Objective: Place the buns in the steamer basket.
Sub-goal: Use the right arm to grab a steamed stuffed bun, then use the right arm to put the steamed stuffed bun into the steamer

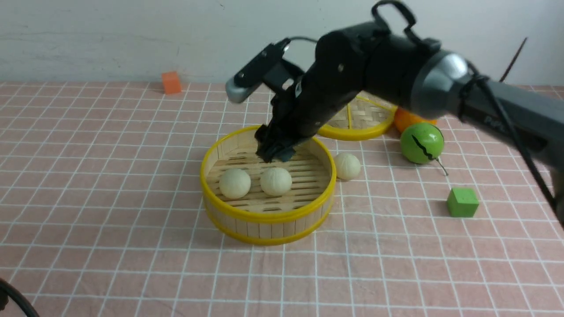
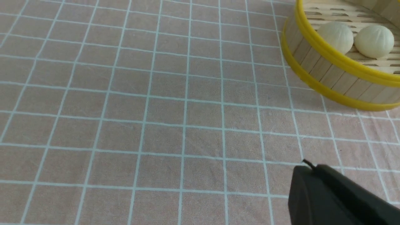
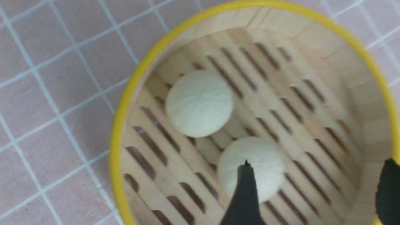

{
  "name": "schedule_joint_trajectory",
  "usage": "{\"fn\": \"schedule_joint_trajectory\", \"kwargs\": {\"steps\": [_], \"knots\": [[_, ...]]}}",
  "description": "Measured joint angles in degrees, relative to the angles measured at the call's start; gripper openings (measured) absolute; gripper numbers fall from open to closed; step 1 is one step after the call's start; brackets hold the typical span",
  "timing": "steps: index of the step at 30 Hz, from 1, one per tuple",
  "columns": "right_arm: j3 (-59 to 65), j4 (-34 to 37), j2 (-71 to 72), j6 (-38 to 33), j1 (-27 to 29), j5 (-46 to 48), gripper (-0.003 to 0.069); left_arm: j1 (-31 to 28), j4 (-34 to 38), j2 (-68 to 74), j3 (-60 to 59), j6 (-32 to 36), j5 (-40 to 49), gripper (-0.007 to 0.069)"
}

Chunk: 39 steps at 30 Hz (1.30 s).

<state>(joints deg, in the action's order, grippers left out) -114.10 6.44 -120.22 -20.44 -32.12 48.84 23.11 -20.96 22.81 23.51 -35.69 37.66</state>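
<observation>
Hovering over steamer basket (image 1: 269,215): right fingers (image 1: 274,143) wide; left fingers (image 2: 325,187) closed; lettering on right arm (image 1: 506,105) blurred.

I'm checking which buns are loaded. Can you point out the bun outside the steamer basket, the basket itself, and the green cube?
bun outside (image 1: 348,166): front view, its middle
steamer basket (image 1: 269,215): front view, front rim
green cube (image 1: 462,203): front view, near face

Slatted wooden basket (image 1: 269,227), matt pale buns (image 1: 235,183), glossy green ball (image 1: 422,143)
</observation>
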Motion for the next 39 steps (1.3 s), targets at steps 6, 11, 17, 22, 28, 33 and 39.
{"fn": "schedule_joint_trajectory", "kwargs": {"steps": [6, 11, 17, 22, 28, 33, 39], "knots": [[-1.2, 0.3, -2.9, 7.8, 10.6, 1.6, 0.0524, 0.0, -0.4, 0.0, 0.0, 0.0, 0.0, -0.0014], [-1.2, 0.3, -7.9, 9.5, 13.7, -0.4, 0.0514, 0.0, -0.7, 0.0, 0.0, 0.0, -0.4, -0.0014], [-1.2, 0.3, -12.4, 9.5, 13.7, -5.7, 0.0446, 0.0, -1.3, 0.0, -0.1, 0.0, -0.4, -0.0014], [-1.2, 0.2, -14.4, 9.5, 13.7, -4.6, 0.0303, 0.0, -1.4, 0.0, -0.1, 0.0, -0.4, -0.0014], [-2.8, -2.9, -13.0, 7.8, 13.7, -2.3, 0.0018, 0.0, -1.6, 0.0, -0.1, -0.1, -0.3, -0.0013], [-9.1, -0.8, -9.7, 7.1, 13.1, 1.3, 0.0017, 0.0, -1.8, 0.0, -0.1, -0.2, -0.2, -0.0010], [-13.1, 3.6, -7.9, 1.5, 8.1, 5.3, 0.0017, 0.0, -1.8, 0.0, -0.1, -0.2, -0.3, -0.0006]]}}
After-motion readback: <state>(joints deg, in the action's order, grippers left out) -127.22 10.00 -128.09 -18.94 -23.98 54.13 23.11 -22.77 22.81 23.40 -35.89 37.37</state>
